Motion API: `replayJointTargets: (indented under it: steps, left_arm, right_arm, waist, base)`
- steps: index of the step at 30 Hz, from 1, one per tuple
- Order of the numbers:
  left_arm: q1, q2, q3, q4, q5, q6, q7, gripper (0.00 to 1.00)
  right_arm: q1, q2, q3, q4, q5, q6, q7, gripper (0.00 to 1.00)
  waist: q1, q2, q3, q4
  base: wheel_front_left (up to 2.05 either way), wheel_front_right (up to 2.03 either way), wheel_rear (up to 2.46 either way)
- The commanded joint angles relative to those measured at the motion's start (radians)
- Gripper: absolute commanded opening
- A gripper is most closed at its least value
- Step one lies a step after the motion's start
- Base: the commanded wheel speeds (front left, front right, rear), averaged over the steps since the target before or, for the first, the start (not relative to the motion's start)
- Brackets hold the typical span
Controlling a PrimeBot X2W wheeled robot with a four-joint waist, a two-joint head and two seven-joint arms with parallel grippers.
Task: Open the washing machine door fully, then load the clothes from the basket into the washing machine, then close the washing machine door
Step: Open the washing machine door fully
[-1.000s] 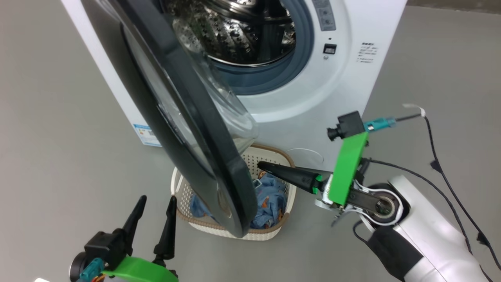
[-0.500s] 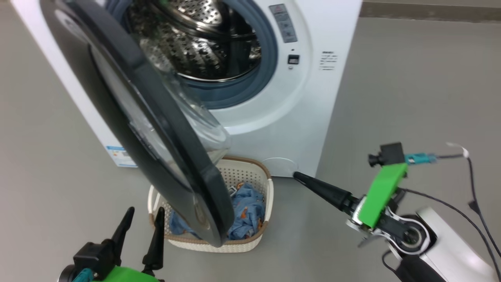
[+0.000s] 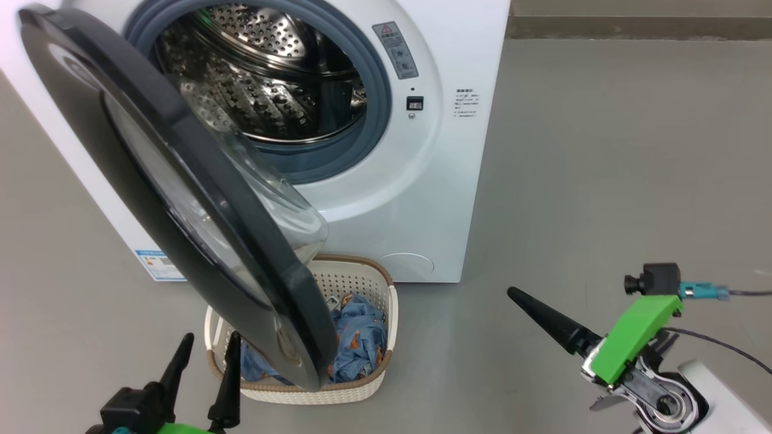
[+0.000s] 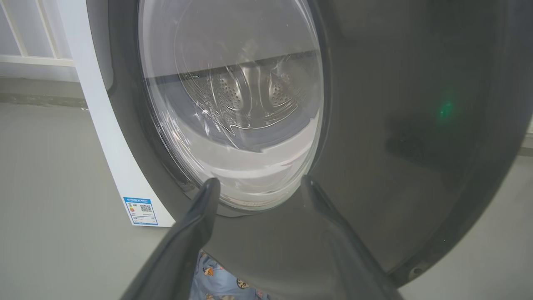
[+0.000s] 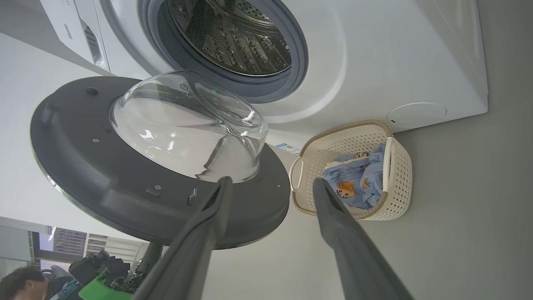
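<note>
Door (image 3: 229, 229) ajar, glass bowl (image 3: 283, 211) toward drum (image 3: 271, 90); left gripper (image 3: 211, 336) and right gripper (image 5: 271, 181) spread, empty.

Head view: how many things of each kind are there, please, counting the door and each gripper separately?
Washing machine: 1
Washing machine door: 1
Basket: 1
Clothes: 1 heap, single pieces cannot be counted
Grippers: 2, left gripper and right gripper
Total: 6
</note>
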Motion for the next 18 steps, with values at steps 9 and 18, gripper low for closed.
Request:
replayJointTargets:
  steps: [9, 18]
  left_arm:
    - [-0.004, 0.015, 0.051, -0.031, 0.013, -0.003, -0.006, 1.0]
    - [0.003, 0.01, 0.067, -0.03, 0.014, -0.003, -0.006, 1.0]
  right_arm:
    - [0.045, -0.063, 0.031, 0.008, -0.049, 0.002, -0.172, 1.0]
    - [0.064, -0.119, 0.066, 0.037, -0.098, 0.002, -0.394, 1.0]
  waist:
    - [0.0, 0.0, -0.002, -0.013]
    - [0.0, 0.0, -0.006, -0.019]
  base:
    - [0.0, 0.0, 0.0]
    - [0.0, 0.0, 0.0]
